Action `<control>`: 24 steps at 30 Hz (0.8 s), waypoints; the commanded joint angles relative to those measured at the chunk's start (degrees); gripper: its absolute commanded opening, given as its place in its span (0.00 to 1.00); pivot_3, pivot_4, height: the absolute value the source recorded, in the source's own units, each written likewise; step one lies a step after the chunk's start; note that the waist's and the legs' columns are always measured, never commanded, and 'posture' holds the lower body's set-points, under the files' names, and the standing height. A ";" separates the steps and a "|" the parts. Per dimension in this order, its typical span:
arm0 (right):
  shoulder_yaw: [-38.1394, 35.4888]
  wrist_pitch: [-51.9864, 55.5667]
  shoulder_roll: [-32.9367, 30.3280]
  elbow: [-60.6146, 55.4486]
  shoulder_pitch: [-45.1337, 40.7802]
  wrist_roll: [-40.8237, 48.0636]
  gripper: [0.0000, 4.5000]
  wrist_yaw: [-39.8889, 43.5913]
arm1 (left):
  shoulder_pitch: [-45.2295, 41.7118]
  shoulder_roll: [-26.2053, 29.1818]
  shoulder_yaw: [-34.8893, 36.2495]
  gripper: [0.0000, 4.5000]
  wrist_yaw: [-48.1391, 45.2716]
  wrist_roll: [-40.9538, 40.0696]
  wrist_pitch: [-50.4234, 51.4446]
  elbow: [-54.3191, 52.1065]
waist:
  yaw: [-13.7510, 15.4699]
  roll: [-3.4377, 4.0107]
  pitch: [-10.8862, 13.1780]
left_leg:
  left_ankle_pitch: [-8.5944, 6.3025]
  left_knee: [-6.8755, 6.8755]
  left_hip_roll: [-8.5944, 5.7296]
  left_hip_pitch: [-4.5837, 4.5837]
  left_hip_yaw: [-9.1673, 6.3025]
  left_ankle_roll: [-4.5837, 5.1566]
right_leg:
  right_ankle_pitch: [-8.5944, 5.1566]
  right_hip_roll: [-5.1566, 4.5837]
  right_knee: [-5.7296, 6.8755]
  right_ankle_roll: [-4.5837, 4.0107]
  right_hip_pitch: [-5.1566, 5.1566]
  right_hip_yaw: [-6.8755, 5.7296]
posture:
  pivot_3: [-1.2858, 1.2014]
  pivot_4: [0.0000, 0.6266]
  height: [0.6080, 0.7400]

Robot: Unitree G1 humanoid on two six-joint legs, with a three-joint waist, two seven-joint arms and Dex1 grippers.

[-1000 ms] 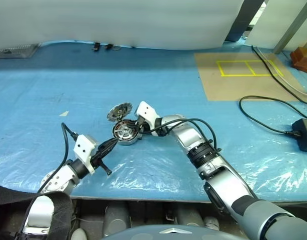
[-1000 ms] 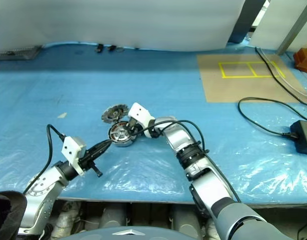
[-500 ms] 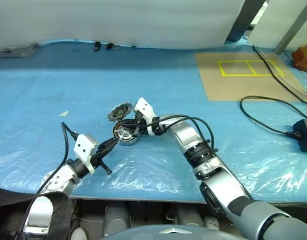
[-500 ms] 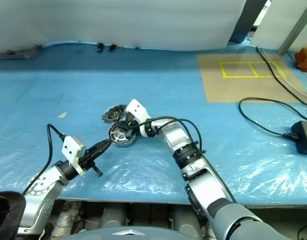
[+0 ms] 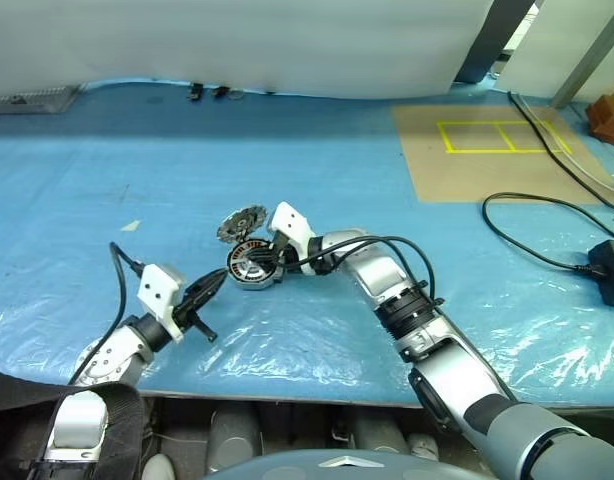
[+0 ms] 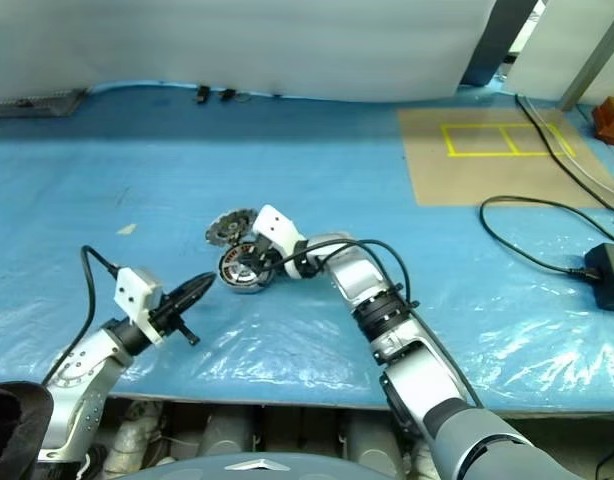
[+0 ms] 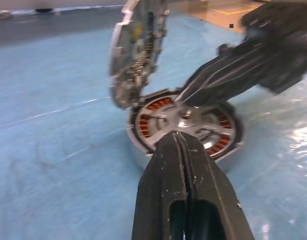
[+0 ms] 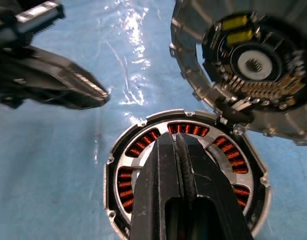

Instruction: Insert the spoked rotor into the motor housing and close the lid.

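Note:
The motor housing (image 5: 250,270) sits on the blue table, a silver can with copper windings. Inside it lies the spoked rotor (image 7: 213,128), its silver spokes over the windings. The lid (image 5: 240,222), a grey finned disc, stands tilted on edge at the housing's far rim. My right gripper (image 5: 259,258) is shut with nothing in it, tips over the rotor's hub; I cannot tell whether they touch it. The left gripper (image 5: 219,281) is shut and empty, pointing at the housing's near left side with a small gap.
A brown board with yellow tape (image 5: 487,150) lies at the back right. Black cables (image 5: 527,215) and a black box (image 5: 612,270) are at the right. A paper scrap (image 5: 130,226) lies to the left. Crinkled clear plastic (image 5: 287,345) covers the table's front edge.
My left gripper has drawn back to the left, off the housing's side. The right gripper has lifted a little over the rotor. Housing and lid have kept their place.

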 commanded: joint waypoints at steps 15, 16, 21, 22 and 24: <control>-1.83 10.38 -12.47 -20.56 6.67 7.24 0.01 6.38 | -30.38 2.56 3.17 0.00 -13.30 -0.42 -12.10 41.74 | 0.53 -0.07 -0.02 | 0.14 0.00 -0.03 -0.01 -0.04 -0.21 | 0.01 0.01 -0.02 0.02 0.03 -0.01 | 0.52 0.24 1.00; -1.88 10.87 -12.81 -21.15 6.97 7.44 0.01 6.20 | -32.34 2.51 3.10 0.00 -14.46 -0.40 -12.74 43.96 | 0.59 -0.08 -0.01 | 0.14 0.00 -0.02 -0.02 -0.04 -0.22 | 0.01 0.01 -0.02 0.02 0.02 -0.01 | 0.52 0.24 1.00; -2.25 12.63 -14.08 -23.26 7.94 8.24 0.01 5.12 | -42.69 2.50 2.03 0.00 -20.56 1.05 -15.60 55.96 | 1.00 -0.10 -0.01 | 0.15 0.00 -0.03 -0.03 -0.06 -0.22 | 0.02 0.00 -0.01 0.02 0.02 -0.02 | 0.52 0.24 1.00; -2.30 12.87 -14.22 -23.54 8.04 8.35 0.01 4.90 | -44.27 2.38 1.90 0.00 -21.59 1.22 -15.95 57.74 | 1.14 -0.10 -0.01 | 0.15 0.00 -0.02 -0.03 -0.06 -0.23 | 0.02 0.00 -0.01 0.02 0.02 -0.02 | 0.52 0.24 1.00; -2.48 13.35 -14.45 -24.14 8.25 8.57 0.01 4.37 | -47.99 1.91 1.28 0.00 -24.00 1.74 -16.38 61.52 | 1.54 -0.11 0.00 | 0.15 0.00 -0.03 -0.04 -0.06 -0.23 | 0.02 0.00 -0.02 0.02 0.01 -0.02 | 0.52 0.24 1.00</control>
